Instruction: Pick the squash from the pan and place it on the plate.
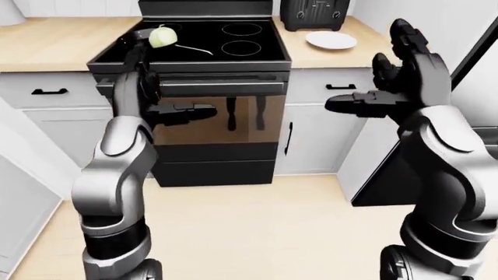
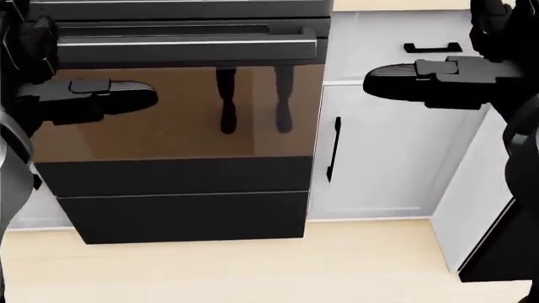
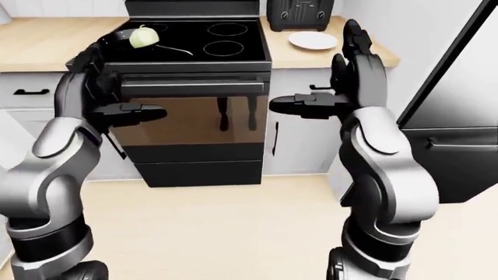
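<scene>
The robot stood facing a black stove (image 1: 226, 46) set between two light wooden counter (image 1: 54, 41) runs, with white cabinets (image 1: 311, 134) below. The squash (image 1: 162, 37), pale yellow-green and round, sat in a dark pan (image 1: 140, 34) at the stove top's left edge, over the lower-left burner in the left-eye view; a thin handle ran from the pan toward the middle of the stove top. The white plate (image 1: 331, 39) lay on the counter to the right of the stove, near that counter's far edge and just beside a black toaster (image 1: 314, 13) standing at the wall. Pan and plate were well apart, with the stove's two right-hand burners between them.

Both arms were raised at chest height before the oven door (image 2: 177, 113). The left hand (image 1: 152, 96) had its fingers apart, one reaching up in line with the pan in the picture, another pointing rightward across the oven door; it gripped nothing. The right hand (image 3: 338, 81) was likewise spread, fingers up and thumb pointing left, hanging before the cabinet drawer to the right of the oven, holding nothing. Neither hand touched the squash, pan or plate.

The head view looked low: the glossy oven door reflected the robot's legs, a dark drawer panel lay beneath it, and light wooden floor (image 2: 270, 265) ran along the bottom. A dark refrigerator (image 3: 459, 116) stood at the right edge of the right-eye view.
</scene>
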Controlling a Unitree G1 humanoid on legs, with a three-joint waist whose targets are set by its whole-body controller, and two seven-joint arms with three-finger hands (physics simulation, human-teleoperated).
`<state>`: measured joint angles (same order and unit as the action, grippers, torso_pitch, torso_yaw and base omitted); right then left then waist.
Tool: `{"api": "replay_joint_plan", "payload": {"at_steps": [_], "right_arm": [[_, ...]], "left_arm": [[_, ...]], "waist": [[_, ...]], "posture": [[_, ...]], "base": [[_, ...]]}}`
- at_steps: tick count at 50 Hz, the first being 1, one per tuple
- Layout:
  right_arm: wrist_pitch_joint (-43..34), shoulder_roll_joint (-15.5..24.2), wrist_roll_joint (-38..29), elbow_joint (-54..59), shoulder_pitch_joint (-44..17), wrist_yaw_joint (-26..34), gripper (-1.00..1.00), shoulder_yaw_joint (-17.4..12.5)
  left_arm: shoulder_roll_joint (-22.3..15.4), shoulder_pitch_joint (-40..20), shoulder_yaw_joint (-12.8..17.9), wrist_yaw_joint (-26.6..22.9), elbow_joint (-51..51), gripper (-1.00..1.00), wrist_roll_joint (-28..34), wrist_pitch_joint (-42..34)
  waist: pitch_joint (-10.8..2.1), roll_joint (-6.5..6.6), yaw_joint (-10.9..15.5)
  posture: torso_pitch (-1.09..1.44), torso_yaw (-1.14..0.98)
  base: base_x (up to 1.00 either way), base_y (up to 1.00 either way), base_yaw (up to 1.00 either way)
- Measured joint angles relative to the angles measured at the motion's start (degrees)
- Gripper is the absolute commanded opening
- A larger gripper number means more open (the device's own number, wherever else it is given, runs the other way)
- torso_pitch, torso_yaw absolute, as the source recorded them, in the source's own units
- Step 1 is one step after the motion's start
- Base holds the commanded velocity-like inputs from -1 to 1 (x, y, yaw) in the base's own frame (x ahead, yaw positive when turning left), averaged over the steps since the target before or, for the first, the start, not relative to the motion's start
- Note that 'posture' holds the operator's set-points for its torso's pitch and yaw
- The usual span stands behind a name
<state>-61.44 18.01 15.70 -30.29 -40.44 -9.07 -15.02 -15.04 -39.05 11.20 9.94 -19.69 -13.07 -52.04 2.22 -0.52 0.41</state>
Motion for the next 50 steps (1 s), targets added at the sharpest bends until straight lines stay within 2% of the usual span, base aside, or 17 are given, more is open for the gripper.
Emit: {"api": "replay_joint_plan", "payload": {"at_steps": [7, 13, 19, 24, 27, 30, 32, 35, 40, 50], "right_arm": [[-4.85, 1.7, 4.76, -3.45, -2.57, -2.15, 1.0, -1.31], [-7.79, 3.37, 8.96, -6.19, -5.1, -4.98, 1.0, -2.93], [-7.59, 3.82, 11.67, -5.43, -5.0, -7.13, 1.0, -1.86], [-5.06, 4.73, 12.34, -1.93, -5.34, -7.35, 1.0, -1.19], [-5.0, 5.81, 13.52, -1.72, -5.37, -7.22, 1.0, -2.52], [-6.25, 7.75, 16.2, -3.24, -5.37, -7.84, 1.0, -5.72], [-6.81, 8.3, 17.9, -4.57, -5.17, -9.15, 1.0, -6.51], [-6.82, 8.33, 19.83, -5.02, -5.75, -11.08, 1.0, -4.85], [-7.24, 7.52, 21.6, -5.11, -6.29, -13.44, 1.0, -2.53], [-8.02, 8.73, 24.25, -6.13, -6.15, -15.43, 1.0, -3.66]], "left_arm": [[-2.15, -3.74, 3.56, 2.19, -5.02, 1.0, -4.3, -6.77], [-3.56, -4.91, 4.22, 4.87, -6.73, 1.0, -8.36, -9.46], [-5.69, -5.84, 5.8, 7.54, -7.77, 1.0, -12.57, -10.9], [-6.35, -5.64, 5.88, 9.43, -9.57, 1.0, -15.67, -12.59], [-7.0, -5.43, 5.92, 10.27, -10.35, 1.0, -17.24, -12.89], [-6.67, -6.29, 5.79, 12.07, -10.96, 1.0, -18.37, -14.17], [-6.55, -7.21, 5.02, 13.47, -10.82, 1.0, -18.64, -14.38], [-6.84, -7.64, 3.54, 13.19, -7.89, 1.0, -18.21, -12.0], [-7.75, -7.11, 4.28, 11.96, -6.41, 1.0, -18.4, -10.72], [-8.64, -6.28, 5.55, 12.47, -7.62, 1.0, -19.5, -11.12]], "waist": [[0.37, 0.14, 0.04], [0.52, 0.16, 0.13], [0.65, 0.17, -0.08], [0.87, 0.26, -0.01], [0.93, 0.31, 0.05], [1.05, 0.15, 0.26], [0.93, 0.02, 0.11], [0.77, 0.13, -0.13], [1.0, 0.24, -0.14], [1.09, -0.06, 0.06]], "posture": [[0.0, 0.0], [0.0, 0.0], [0.0, 0.0], [0.0, 0.0], [0.0, 0.0], [0.0, 0.0], [0.0, 0.0], [0.0, 0.0], [0.0, 0.0], [0.0, 0.0]], "base": [[0.0, 0.0, 0.0], [0.0, 0.0, 0.0], [0.0, 0.0, 0.0], [0.0, 0.0, 0.0], [0.0, 0.0, 0.0], [0.0, 0.0, 0.0], [0.0, 0.0, 0.0], [0.0, 0.0, 0.0], [0.0, 0.0, 0.0], [0.0, 0.0, 0.0]]}}
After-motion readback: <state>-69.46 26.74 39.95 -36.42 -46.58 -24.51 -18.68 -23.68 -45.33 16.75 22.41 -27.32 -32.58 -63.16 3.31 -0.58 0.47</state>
